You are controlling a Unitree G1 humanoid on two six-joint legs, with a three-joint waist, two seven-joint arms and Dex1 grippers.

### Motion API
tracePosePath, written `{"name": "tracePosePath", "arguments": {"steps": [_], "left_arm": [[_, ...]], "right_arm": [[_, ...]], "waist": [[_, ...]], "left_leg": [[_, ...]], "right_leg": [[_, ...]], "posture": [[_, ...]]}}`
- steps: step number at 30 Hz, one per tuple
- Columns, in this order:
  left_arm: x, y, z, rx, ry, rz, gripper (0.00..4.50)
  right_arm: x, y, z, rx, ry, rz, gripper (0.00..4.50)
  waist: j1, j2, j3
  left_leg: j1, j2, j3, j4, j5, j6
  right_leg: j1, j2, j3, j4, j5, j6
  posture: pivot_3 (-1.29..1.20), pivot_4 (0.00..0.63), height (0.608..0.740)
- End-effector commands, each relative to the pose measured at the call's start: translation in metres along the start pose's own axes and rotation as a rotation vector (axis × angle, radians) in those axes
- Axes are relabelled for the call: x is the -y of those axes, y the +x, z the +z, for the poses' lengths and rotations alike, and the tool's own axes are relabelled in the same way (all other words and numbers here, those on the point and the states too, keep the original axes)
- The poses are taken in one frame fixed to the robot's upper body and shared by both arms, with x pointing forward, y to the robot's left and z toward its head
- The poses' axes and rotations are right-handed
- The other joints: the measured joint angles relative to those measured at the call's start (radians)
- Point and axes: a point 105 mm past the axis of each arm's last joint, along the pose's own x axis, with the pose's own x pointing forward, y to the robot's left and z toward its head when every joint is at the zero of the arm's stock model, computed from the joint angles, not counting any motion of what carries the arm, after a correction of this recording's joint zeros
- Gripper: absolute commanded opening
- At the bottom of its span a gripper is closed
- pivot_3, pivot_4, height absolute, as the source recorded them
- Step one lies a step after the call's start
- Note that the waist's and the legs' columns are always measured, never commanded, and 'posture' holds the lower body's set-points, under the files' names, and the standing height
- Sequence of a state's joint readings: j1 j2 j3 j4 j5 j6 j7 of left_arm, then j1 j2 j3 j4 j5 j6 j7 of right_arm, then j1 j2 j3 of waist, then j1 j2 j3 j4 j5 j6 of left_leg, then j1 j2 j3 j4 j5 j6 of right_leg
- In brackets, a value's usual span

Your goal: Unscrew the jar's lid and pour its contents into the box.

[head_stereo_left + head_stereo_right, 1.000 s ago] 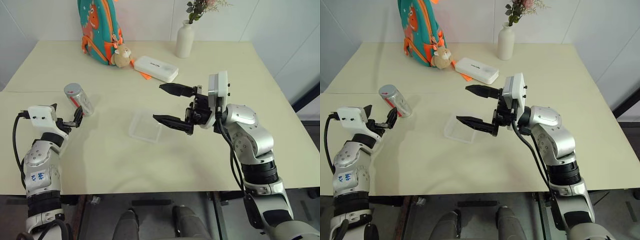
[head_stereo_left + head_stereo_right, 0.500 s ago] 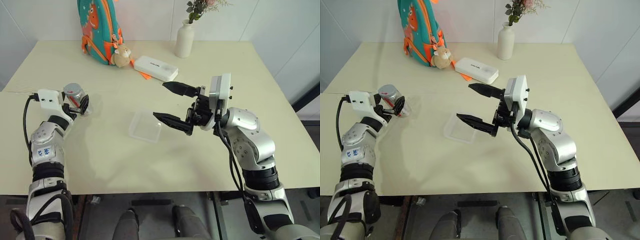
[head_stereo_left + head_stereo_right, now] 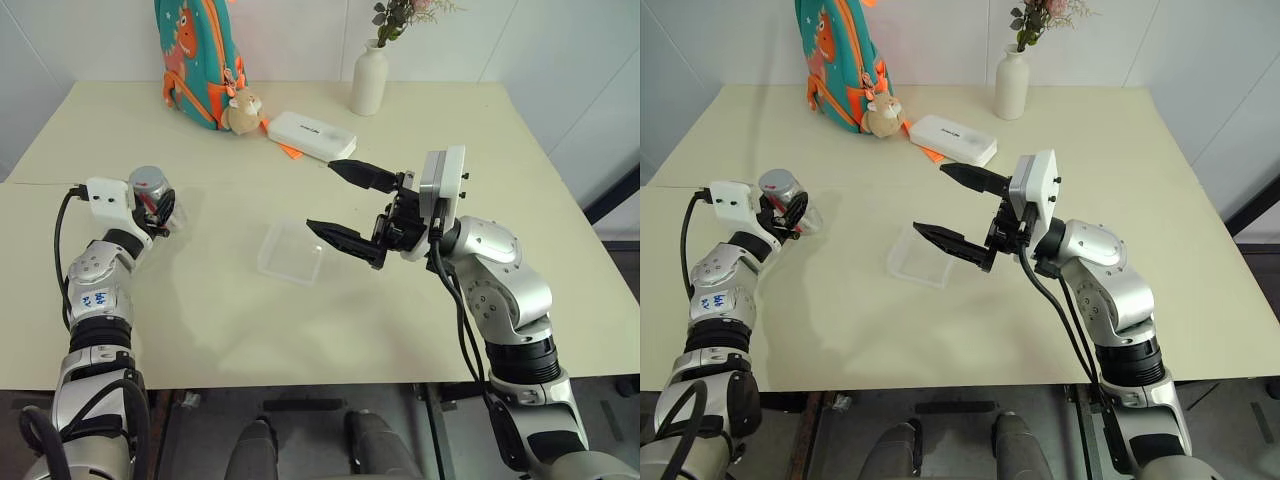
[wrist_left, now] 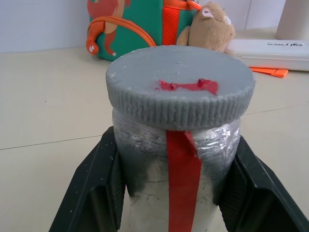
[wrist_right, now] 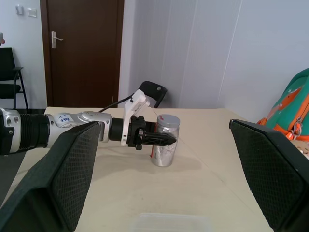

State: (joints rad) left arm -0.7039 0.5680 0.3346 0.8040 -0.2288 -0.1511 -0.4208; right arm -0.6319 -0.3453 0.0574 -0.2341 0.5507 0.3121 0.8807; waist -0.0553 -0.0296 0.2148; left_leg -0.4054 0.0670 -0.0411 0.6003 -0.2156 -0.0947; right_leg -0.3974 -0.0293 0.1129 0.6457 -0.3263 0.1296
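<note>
Cream tabletop (image 3: 330, 330) carries all items, with a backpack (image 3: 196, 55), white vase (image 3: 369, 78) and white oblong case (image 3: 311, 136) along its far edge. Right gripper (image 3: 347, 206) hovers near the table's centre, high up and to the right of the box (image 3: 290, 252), jaws spread wide and holding nothing. That clear box sits empty at mid-table. Left gripper (image 3: 160, 210) is clamped on the jar (image 4: 176, 154) near the left edge, one finger pressed on each side of the body just under the lid (image 4: 179, 84). Jar stands upright on the table, lid fully seated. Contents cannot be seen. Assessment: the grasp step is complete and unscrewing has not begun. Next move likely calls for bringing the jar toward the open right gripper so it can close on the lid rim and twist while the left holds firm.
</note>
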Motion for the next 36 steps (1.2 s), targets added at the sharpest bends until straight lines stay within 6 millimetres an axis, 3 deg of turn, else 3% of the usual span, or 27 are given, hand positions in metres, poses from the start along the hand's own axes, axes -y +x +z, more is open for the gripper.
{"name": "tracePosePath", "arguments": {"steps": [1,5,9,14,19,26,36], "left_arm": [[0.0,-0.004,0.034,0.126,-0.004,-0.038,2.06],[0.03,-0.013,0.082,0.241,-0.013,-0.236,2.06],[0.072,-0.033,0.11,0.202,0.019,-0.507,2.06],[0.126,-0.051,0.118,0.122,-0.016,-0.804,2.06],[0.17,-0.058,0.111,0.094,-0.058,-0.998,2.06],[0.189,-0.062,0.107,0.097,-0.074,-1.082,2.06],[0.192,-0.067,0.107,0.095,-0.054,-1.113,2.06]], "right_arm": [[-0.004,-0.001,0.011,0.034,-0.031,0.009,4.5],[0.002,0.003,0.012,0.023,-0.017,-0.021,4.5],[0.005,0.014,0.017,-0.005,0.026,-0.041,4.5],[0.0,0.031,0.02,-0.032,0.054,-0.004,4.5],[-0.006,0.056,0.02,-0.041,0.107,0.024,4.5],[-0.01,0.07,0.011,-0.068,0.125,0.028,4.5],[0.0,0.069,0.002,-0.108,0.134,-0.02,4.5]], "waist": [[0.0,0.0,0.0],[0.001,0.0,0.0],[-0.003,0.0,0.0],[-0.003,0.0,0.0],[-0.004,0.001,0.0],[-0.003,0.0,0.0],[-0.004,0.0,0.0]], "left_leg": [[0.0,0.0,0.0,0.0,0.0,0.0],[-0.001,0.0,0.0,0.0,0.0,0.0],[0.0,0.0,0.0,0.0,0.0,0.0],[0.0,0.0,0.0,-0.001,0.0,0.0],[0.0,0.0,0.0,-0.001,0.0,0.0],[-0.002,0.0,0.0,-0.003,0.0,0.0],[-0.003,0.0,0.0,-0.003,0.0,0.0]], "right_leg": [[0.0,0.0,0.0,0.0,0.0,0.0],[0.0,0.0,0.0,0.0,0.0,0.0],[0.0,0.0,0.001,0.0,0.0,0.0],[0.0,0.0,0.001,0.0,0.0,-0.001],[-0.001,0.0,0.001,0.0,-0.001,-0.001],[-0.005,0.0,0.001,0.0,-0.001,-0.002],[-0.005,0.0,0.001,0.0,-0.001,-0.002]], "posture": [[0.0,0.15,0.74],[0.0,0.15,0.74],[0.0,0.15,0.74],[0.0,0.15,0.74],[0.0,0.15,0.74],[0.0,0.15,0.74],[0.0,0.15,0.74]]}}
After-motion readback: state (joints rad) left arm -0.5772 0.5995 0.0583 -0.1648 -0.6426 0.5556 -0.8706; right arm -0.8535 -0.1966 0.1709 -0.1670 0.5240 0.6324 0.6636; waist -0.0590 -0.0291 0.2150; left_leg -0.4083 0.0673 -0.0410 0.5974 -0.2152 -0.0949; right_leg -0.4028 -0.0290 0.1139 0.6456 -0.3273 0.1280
